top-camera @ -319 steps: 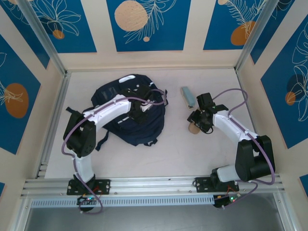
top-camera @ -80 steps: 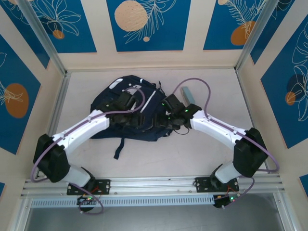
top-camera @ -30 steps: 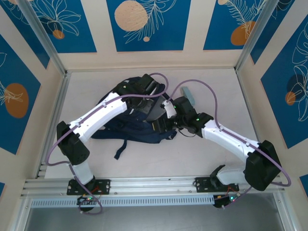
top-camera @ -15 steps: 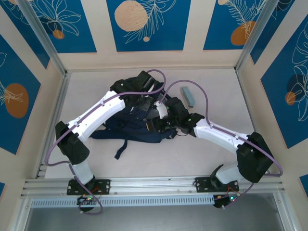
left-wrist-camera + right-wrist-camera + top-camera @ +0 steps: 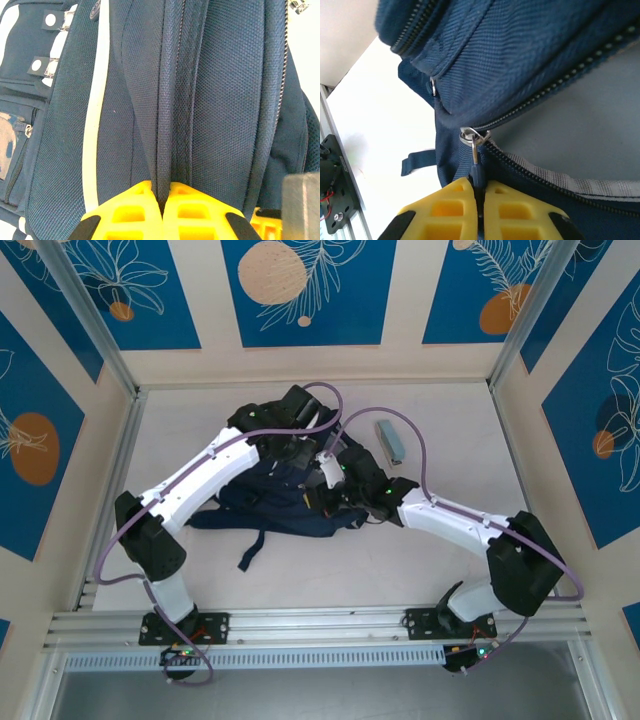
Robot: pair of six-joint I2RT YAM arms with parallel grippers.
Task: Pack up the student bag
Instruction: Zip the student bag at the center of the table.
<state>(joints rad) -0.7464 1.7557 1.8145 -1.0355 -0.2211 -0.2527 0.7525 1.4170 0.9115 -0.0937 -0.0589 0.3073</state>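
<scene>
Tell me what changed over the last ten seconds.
The right gripper swung left from beside the grey case to the bag and has just shut on a zipper pull. The left gripper shifted toward the bag's far end, shut on a fold of fabric, and the bag got bunched up. The grey case stayed put.

right end effector came over from the right of the counter to the student bag and just pinched closed on its zipper pull.
</scene>
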